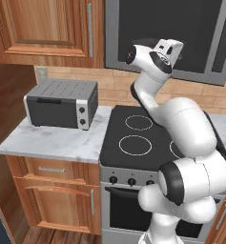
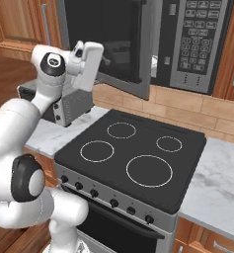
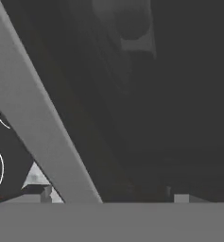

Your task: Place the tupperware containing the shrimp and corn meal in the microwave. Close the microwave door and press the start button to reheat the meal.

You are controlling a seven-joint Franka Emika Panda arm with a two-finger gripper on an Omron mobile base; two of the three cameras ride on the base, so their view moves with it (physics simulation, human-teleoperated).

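Close under the base cameras sits the stove (image 2: 133,158), its black glass top marked with four white rings and a row of dark knobs along the front edge. Above it hangs the microwave (image 2: 197,44), its keypad panel on the right and its door (image 2: 113,39) swung open to the left on its hinge, black glass in a grey frame. In the hand view the grey frame of that door runs as a slanted band across dark glass. The hand (image 2: 104,58) is raised just in front of the open door, its fingers spread wide apart with nothing between them. The tub of shrimp and corn cannot be made out; the dark cavity behind the door is too dim to read.

Left of the stove, a grey-white marble bench (image 1: 57,138) carries a small grey toaster oven (image 1: 62,103) with knobs. More marble bench (image 2: 217,183) runs right of the stove. Wooden cabinets (image 1: 43,28) hang above, tan tile lines the wall, and wooden drawers (image 1: 52,190) sit below.
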